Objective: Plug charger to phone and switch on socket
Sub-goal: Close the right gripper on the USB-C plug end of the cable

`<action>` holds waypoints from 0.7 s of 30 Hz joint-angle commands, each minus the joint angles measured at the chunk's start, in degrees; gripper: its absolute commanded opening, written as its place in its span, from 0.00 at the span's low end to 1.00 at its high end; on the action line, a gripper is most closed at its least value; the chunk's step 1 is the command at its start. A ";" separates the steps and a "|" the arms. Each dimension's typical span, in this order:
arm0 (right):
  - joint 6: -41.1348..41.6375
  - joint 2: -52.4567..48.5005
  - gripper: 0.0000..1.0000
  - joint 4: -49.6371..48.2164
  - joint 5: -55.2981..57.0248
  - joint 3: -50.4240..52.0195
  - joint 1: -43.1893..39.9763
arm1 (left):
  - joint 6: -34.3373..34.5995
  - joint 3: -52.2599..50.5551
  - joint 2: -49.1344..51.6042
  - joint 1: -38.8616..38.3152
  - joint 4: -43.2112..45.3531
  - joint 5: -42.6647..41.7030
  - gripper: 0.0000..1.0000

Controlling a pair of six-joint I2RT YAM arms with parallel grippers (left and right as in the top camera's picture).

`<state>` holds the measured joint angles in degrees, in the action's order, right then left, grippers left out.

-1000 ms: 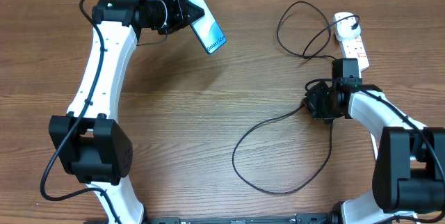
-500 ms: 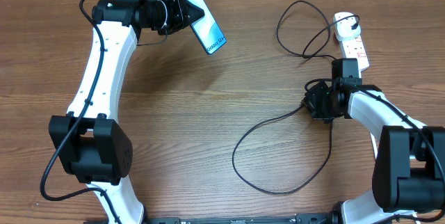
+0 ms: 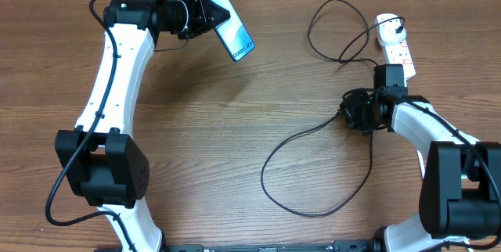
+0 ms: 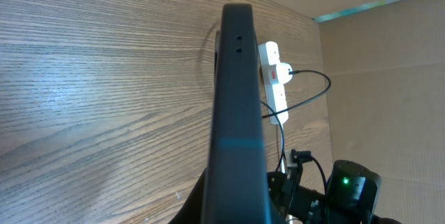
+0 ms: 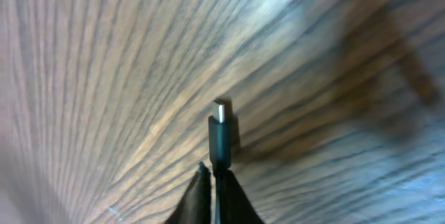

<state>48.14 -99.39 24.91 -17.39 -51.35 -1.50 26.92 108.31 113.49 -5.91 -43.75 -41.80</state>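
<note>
Blue-teal glass with tiny words, maybe "Galaxy S24", marks the phone [image 3: 232, 34], up at 11 o'clock above your wooden table [image 3: 235, 127]. Your left gripper [image 3: 205, 15] is clenched on it. From the left wrist you see only its thin dark edge. The white socket [image 3: 394, 42] with red marks lies at 2 o'clock. At 3 o'clock your right gripper [image 3: 350, 113] pinches the black charger [image 5: 220, 140]. Only the right wrist shows its silver tip.

The left gripper [image 3: 210, 13] holds the phone [image 3: 235, 39] tilted over the table [image 3: 227, 135]; the right gripper [image 3: 347, 113] pinches the charger [image 3: 262, 178] near the socket [image 3: 396, 46].
</note>
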 commanded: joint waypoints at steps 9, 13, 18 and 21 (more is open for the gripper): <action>-0.63 -0.70 0.11 -0.39 -3.61 0.37 -0.13 | 0.33 1.55 -0.31 -0.26 0.26 -1.31 0.04; -0.66 -0.70 0.31 -0.13 -1.66 0.37 -0.13 | 0.33 1.55 -0.31 -0.26 0.26 -1.29 0.04; -0.63 -0.70 0.37 -0.17 -1.57 0.37 -0.13 | 0.33 1.55 -0.31 -0.26 0.26 -1.29 0.04; -0.63 -0.70 0.39 -0.15 -1.14 0.37 -0.13 | 0.33 1.55 -0.31 -0.26 0.26 -1.29 0.04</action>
<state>47.79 -99.39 24.93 -19.44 -51.33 -1.50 26.94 108.31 113.49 -5.91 -43.75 -41.80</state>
